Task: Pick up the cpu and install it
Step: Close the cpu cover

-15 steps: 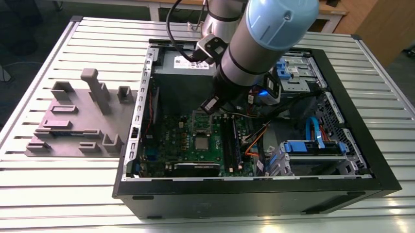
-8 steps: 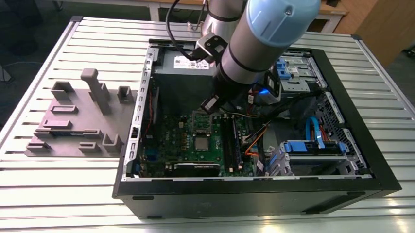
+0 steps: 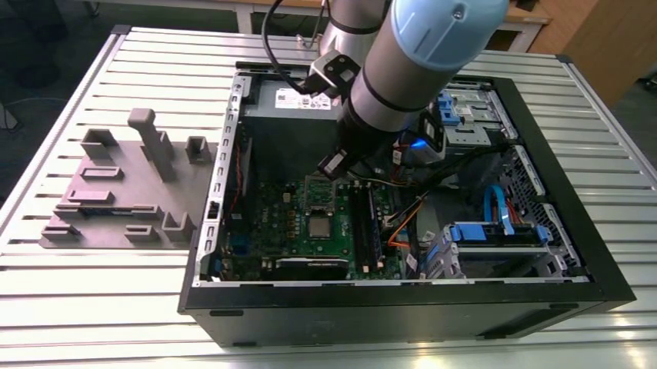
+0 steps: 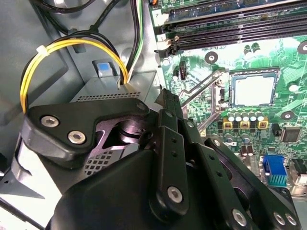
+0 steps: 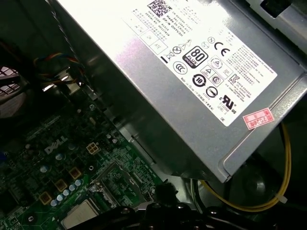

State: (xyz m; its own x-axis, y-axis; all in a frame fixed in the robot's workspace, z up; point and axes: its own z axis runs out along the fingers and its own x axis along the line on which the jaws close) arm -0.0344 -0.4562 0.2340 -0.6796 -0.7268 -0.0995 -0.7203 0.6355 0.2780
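The cpu (image 3: 321,225), a small square chip with a silver-grey top, lies flat in the socket on the green motherboard (image 3: 272,223) inside the open computer case. Both wrist views also show the cpu (image 4: 253,90) (image 5: 82,214) lying there, with a thin metal lever (image 4: 204,88) beside the socket. My gripper (image 3: 331,167) hangs above the board, a short way from the cpu toward the power supply. Its black linkages (image 4: 168,158) show in the second wrist view, and its tip (image 5: 163,191) in the first wrist view. Nothing shows in its grasp.
The grey power supply (image 3: 292,100) (image 5: 192,86) sits close behind the gripper. Memory slots (image 4: 230,28) run beside the socket. Yellow cables (image 4: 72,45) loop near the wrist. Drive bays with blue parts (image 3: 493,231) fill the case's right. A grey fixture tray (image 3: 123,184) lies at the exterior view's left.
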